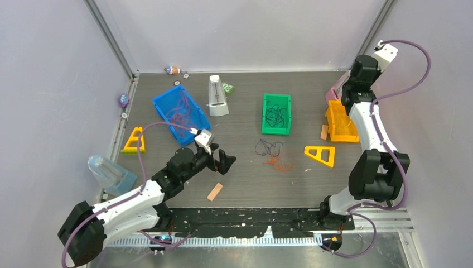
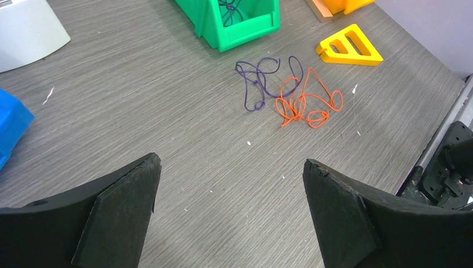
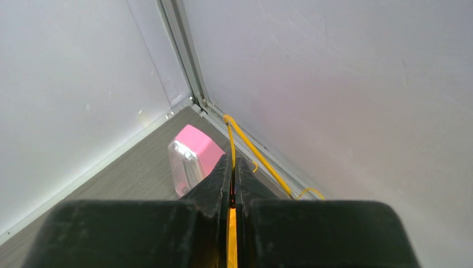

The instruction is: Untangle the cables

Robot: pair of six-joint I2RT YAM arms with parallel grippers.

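Nearest to us, our left gripper (image 2: 231,163) hangs low over the table (image 2: 139,100), its jaws spread as wide as they go and nothing between them. Just ahead lies the knot we are after: a purple cable (image 2: 256,84) looped beside an orange cable (image 2: 304,103), the two meeting where their loops cross.

To do this step well, we judge we should come down on one strand only, at an outer loop of the purple well away from that crossing. The thread is far thinner than our fingers, so the pads must close right at the tabletop or they will miss it. Then we should draw it slowly away from the orange and watch whether the orange drags along.

Past the tangle, a green bin (image 2: 245,30) holds dark cables (image 1: 276,114), with a yellow triangular frame (image 2: 348,47) to its right. Farthest off, in the far right corner, our right gripper (image 3: 231,162) is pinched tight on a yellow cable (image 3: 251,148), raised above a pink box (image 3: 192,153).
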